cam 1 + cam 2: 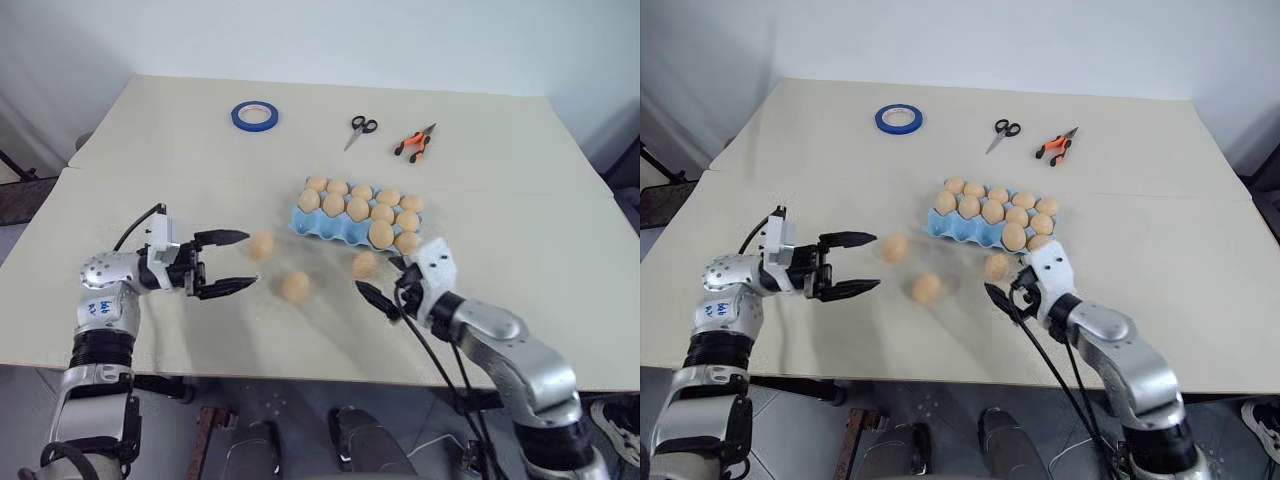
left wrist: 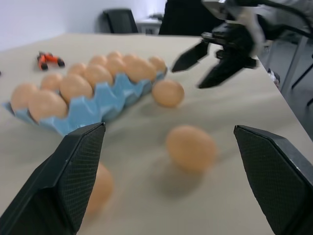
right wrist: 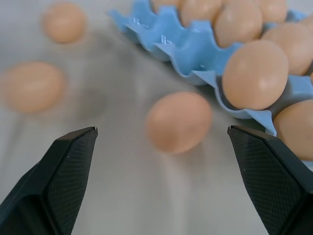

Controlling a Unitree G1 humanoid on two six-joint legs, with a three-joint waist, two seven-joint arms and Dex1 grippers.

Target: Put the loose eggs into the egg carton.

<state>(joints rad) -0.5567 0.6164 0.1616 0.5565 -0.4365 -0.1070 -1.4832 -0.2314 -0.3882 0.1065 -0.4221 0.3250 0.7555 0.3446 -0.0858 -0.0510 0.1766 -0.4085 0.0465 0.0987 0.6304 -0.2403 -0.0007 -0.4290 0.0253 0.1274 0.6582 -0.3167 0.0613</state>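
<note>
Three loose eggs (image 1: 295, 286) lie on the counter (image 1: 150, 180) just beside the nearly full egg carton (image 1: 305, 222). Right end effector (image 1: 385, 285), spread wide, lines up on the nearest egg; left end effector (image 1: 228, 264) waits spread, empty.

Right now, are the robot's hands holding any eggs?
Left gripper: open, holding nothing.
Right gripper: open, holding nothing; a loose egg lies ahead of it.

No text, label, brand, number or sign can be read; small blue marks on the left arm's (image 1: 103, 305) silver casing are too small to make out.
</note>
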